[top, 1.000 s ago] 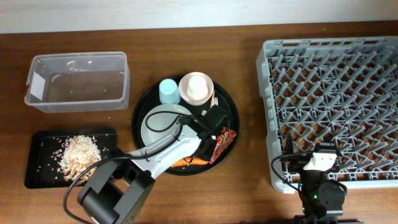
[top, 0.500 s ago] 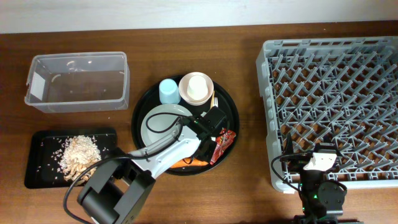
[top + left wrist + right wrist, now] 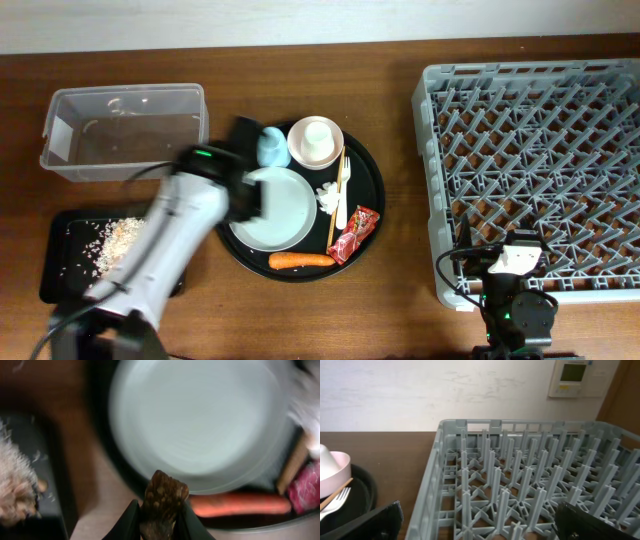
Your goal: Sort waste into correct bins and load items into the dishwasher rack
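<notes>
Only my left wrist view shows the left gripper (image 3: pixel 159 521) clamped on the small brown lump (image 3: pixel 164 494); overhead hides it. Right gripper (image 3: pixel 480 527) gapes wide. One carrot (image 3: pixel 301 261), one plate (image 3: pixel 275 208).

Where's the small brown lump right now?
Left wrist view: the small brown lump is pinched in the left gripper, over the round black tray's rim beside the pale grey plate.

Plate (image 3: pixel 285 215) on round tray (image 3: pixel 372 190) (carrot (image 3: pixel 300 261) in front), rack (image 3: pixel 530 170) to R.
</notes>
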Robot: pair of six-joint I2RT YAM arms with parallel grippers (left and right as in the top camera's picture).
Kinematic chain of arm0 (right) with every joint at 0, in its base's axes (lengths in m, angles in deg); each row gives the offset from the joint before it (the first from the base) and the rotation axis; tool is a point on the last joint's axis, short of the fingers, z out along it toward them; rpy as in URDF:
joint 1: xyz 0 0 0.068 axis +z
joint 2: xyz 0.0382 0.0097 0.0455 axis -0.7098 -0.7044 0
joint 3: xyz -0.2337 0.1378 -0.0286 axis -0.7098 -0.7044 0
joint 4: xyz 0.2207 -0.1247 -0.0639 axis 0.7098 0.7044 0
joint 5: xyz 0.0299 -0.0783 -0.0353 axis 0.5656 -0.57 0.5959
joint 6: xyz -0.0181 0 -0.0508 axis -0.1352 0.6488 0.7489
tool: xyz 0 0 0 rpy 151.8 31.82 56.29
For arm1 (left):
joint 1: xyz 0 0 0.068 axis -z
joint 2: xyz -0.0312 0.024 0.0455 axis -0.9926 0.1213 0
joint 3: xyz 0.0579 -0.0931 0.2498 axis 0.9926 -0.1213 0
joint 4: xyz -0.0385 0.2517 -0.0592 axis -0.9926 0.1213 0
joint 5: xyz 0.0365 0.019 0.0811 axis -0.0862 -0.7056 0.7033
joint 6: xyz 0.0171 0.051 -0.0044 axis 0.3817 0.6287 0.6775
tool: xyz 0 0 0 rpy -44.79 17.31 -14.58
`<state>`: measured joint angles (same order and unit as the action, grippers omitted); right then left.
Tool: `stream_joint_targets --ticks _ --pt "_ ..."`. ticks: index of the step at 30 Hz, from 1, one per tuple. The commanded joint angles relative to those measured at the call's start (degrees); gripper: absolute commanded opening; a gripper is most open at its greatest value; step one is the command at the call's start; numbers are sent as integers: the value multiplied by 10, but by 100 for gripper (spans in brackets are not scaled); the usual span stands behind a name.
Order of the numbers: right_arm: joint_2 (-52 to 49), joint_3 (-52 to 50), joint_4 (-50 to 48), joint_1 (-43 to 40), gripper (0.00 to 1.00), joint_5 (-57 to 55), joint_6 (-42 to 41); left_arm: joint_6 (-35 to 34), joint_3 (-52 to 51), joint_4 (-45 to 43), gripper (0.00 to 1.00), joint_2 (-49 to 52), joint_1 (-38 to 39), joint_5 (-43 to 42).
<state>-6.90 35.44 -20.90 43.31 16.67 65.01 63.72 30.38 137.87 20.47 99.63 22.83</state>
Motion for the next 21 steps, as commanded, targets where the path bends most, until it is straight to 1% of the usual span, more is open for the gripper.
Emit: stream_joint_targets --ticks 1,5,7,8,9,10,14,15,16,17,19,21 --pt "3 -5 2 -4 99 0 1 -68 5 7 11 -11 -221 21" --pt "3 -5 2 -4 99 0 1 -83 3 -5 12 -5 -337 2" --pt "3 -5 2 -4 99 0 1 -103 -3 -11 12 -4 -383 -1" --pt "3 -5 2 -4 99 0 1 -108 -7 -12 13 -4 -394 0" --pt "3 -5 2 -4 99 0 1 -108 -11 -14 29 -4 -406 0" --pt "3 -5 2 -4 99 0 1 -108 -14 -15 31 -4 -415 -1" --pt "3 -5 2 -4 99 0 1 -110 -30 -23 31 -4 -432 -14" --pt "3 -5 2 -4 99 0 1 -110 -30 -23 35 -4 -432 -14" --pt "3 -5 2 -4 99 0 1 -110 -30 -23 42 -4 -432 -15" --pt "3 -5 2 -4 99 0 1 -110 -30 -23 53 -4 -432 -20" --pt "3 -5 2 -4 99 0 1 -102 -30 -23 54 -4 -432 -37" --pt "3 -5 2 -4 99 0 1 -65 -29 -24 53 -6 -431 -76"
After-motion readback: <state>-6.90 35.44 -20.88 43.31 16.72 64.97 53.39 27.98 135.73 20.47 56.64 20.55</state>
